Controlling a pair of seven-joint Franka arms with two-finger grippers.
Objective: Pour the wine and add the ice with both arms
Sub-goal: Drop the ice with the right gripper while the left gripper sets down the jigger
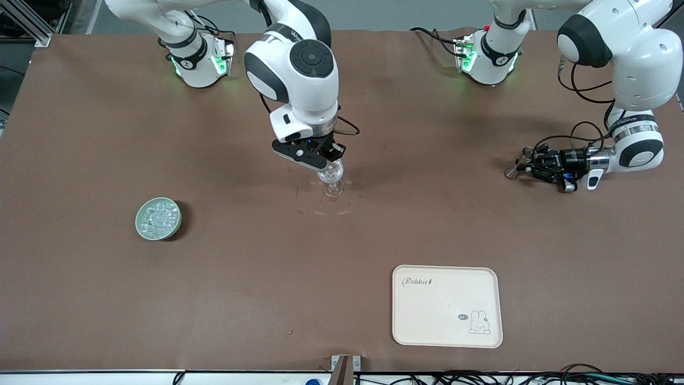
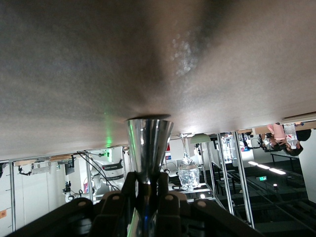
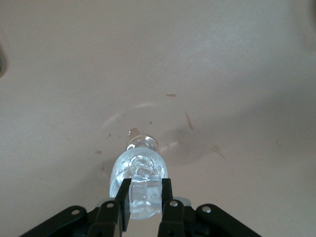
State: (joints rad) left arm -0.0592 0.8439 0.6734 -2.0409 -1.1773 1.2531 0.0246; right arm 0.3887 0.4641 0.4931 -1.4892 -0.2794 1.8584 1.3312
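Brown and matte, the bench (image 1: 107,299) lies wide and mostly bare around me, with open room along its near edge and both ends. My right hand (image 1: 330,160) sits over the bench's middle, fingers clamped on the bowl of a clear stemmed glass (image 1: 332,179) whose foot hangs clear of the surface. My left hand (image 1: 526,164) lies low near the left arm's end, pointing sideways, pinched shut on the silvery jigger (image 1: 517,164), which stands upright. A pale-green dish (image 1: 158,218) heaped with ice (image 1: 158,215) rests toward the right arm's end, well apart. A cream rabbit-printed tray (image 1: 447,306) lies near the front edge.
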